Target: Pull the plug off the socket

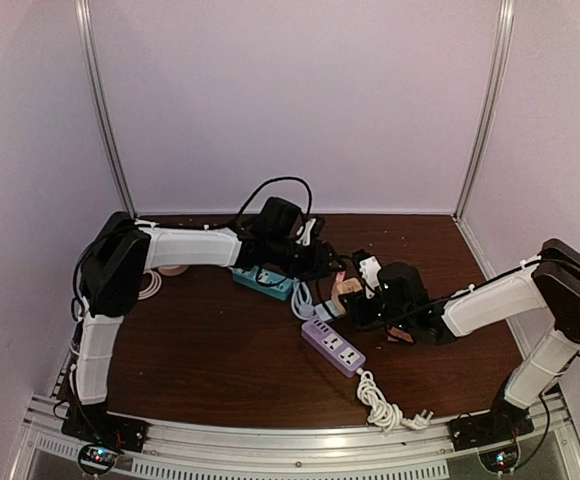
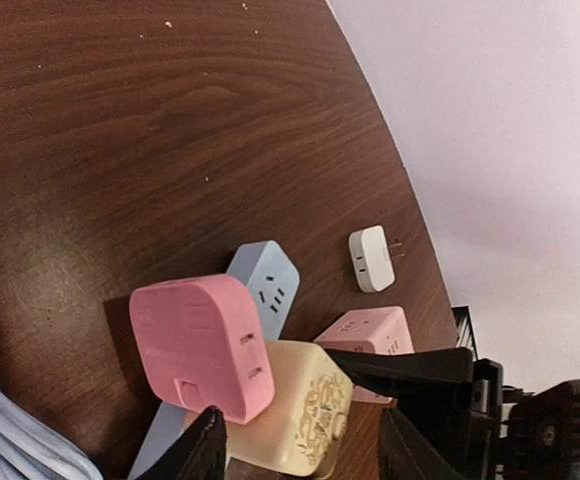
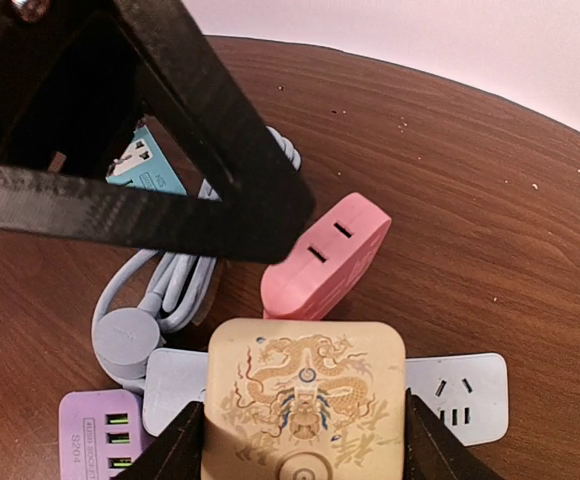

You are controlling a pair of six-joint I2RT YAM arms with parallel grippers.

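The cream plug [image 3: 305, 395] sits on the pale blue socket strip [image 3: 460, 392], just beside a pink adapter [image 3: 325, 255] on the surface [image 3: 490, 200]. The right pincer [image 3: 303, 447] grasps its two sides; the left pincer [image 2: 300, 432] hangs released close by.

We see the plug [image 3: 305, 400], a cream cube with rounded corners and a gold dragon printed on its top, seated upright in the pale blue socket strip [image 3: 460, 390]. The strip lies flat on the bench [image 3: 490, 200], with a free outlet showing just beside the plug. The right gripper [image 3: 303, 430] hugs the plug's two sides.
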